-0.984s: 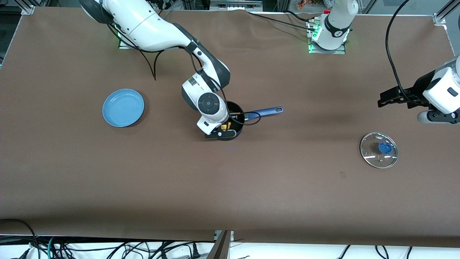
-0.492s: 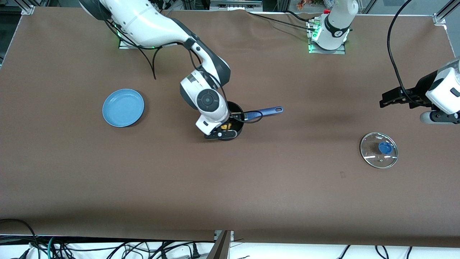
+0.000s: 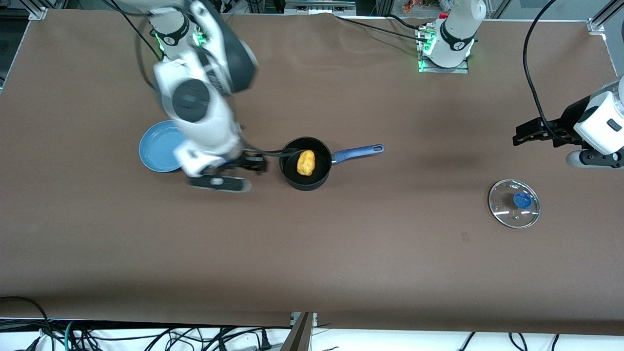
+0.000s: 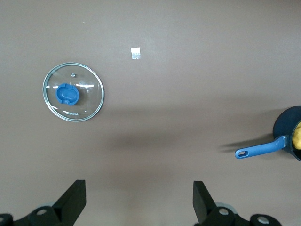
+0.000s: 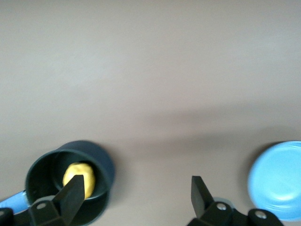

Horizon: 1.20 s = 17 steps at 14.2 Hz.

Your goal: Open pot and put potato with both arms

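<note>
The black pot [image 3: 319,173] with its long blue handle [image 3: 358,151] stands uncovered mid-table. The yellow potato [image 3: 305,162] lies inside it. My right gripper [image 3: 256,164] is open and empty, up in the air over the table between the pot and the blue plate. In the right wrist view the gripper [image 5: 136,186] has the pot [image 5: 101,165] and potato [image 5: 82,172] beside one finger. My left gripper [image 3: 519,136] is open and empty and waits above the left arm's end of the table. It shows open in its wrist view [image 4: 139,188], with the pot's handle [image 4: 258,149] far off.
The glass lid [image 3: 507,209] with a blue knob lies flat at the left arm's end, nearer the front camera than the left gripper; it also shows in the left wrist view [image 4: 87,92]. The blue plate [image 3: 156,146] lies toward the right arm's end, partly under that arm.
My right gripper has let go of the potato, risen out of the pot and swung toward the blue plate. The potato now lies uncovered in the pot. The left arm barely moved.
</note>
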### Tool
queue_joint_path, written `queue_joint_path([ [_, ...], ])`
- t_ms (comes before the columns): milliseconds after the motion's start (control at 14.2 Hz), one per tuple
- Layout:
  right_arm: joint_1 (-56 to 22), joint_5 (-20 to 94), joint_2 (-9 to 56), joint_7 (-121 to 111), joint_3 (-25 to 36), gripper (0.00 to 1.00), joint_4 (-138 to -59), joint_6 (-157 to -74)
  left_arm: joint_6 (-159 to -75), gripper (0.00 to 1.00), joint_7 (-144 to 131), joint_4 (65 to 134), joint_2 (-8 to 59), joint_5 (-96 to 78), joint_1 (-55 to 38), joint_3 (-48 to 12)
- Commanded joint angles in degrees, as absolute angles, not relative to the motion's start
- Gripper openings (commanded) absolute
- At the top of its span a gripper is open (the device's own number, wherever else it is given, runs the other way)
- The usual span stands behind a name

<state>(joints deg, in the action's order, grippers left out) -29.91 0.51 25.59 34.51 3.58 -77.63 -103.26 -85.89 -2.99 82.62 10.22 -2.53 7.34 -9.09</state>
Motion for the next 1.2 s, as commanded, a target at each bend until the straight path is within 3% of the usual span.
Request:
queue_joint_path([
  [0,-24.73,1.76,19.0,25.54,4.13,1.0,-81.81,-99.42,-85.25,1.0,-2.99,82.0,10.37,-1.14,6.68,-8.53],
  [281,-12.69,1.67,8.64,9.18,2.38,1.0,-93.65,-99.57,-85.17,1.0,-2.73,82.0,10.28,0.34,6.68,-8.52],
  [492,-0.82,1.41,3.18,6.94,-5.78,1.0,-97.2,-97.57,-85.17,1.0,-2.72,81.91,10.28,1.14,6.24,-8.61],
  [1125,2.37,0.97,1.75,6.85,-5.98,1.0,-97.91,-94.66,-85.17,1.0,-2.72,81.91,10.28,1.23,6.07,-8.61],
])
